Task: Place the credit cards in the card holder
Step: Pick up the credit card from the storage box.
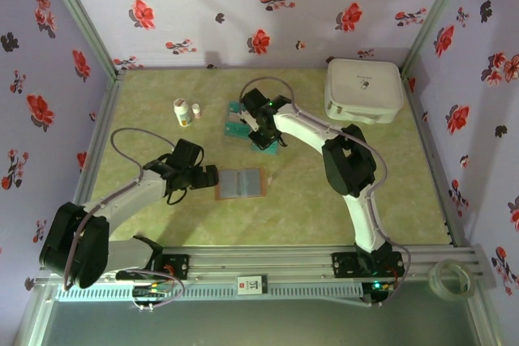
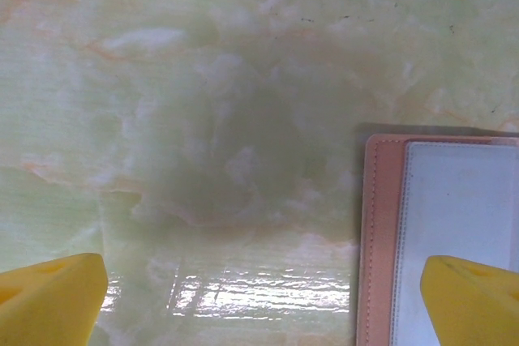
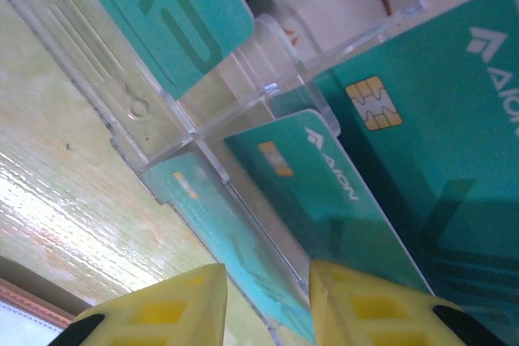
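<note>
Several teal credit cards [image 1: 238,123] stand in a clear plastic rack [image 3: 180,121] at the table's middle back. In the right wrist view one card [image 3: 326,185] leans in a slot, and a larger one [image 3: 454,160] stands behind it. My right gripper [image 1: 264,134] [image 3: 268,305] is open, its yellow fingers astride the rack's front wall and the teal card [image 3: 237,237] behind it. The reddish-brown card holder [image 1: 241,183] [image 2: 379,232] lies open and flat, clear sleeves up. My left gripper [image 1: 208,177] [image 2: 263,301] hangs wide open at the holder's left edge, one finger [image 2: 474,297] over it.
Two small white bottles [image 1: 183,111] stand left of the rack. A large white rounded case [image 1: 363,89] sits at the back right. A tape roll [image 1: 448,277] lies on the rail at the front right. Flowered walls close in the green table [image 1: 324,200].
</note>
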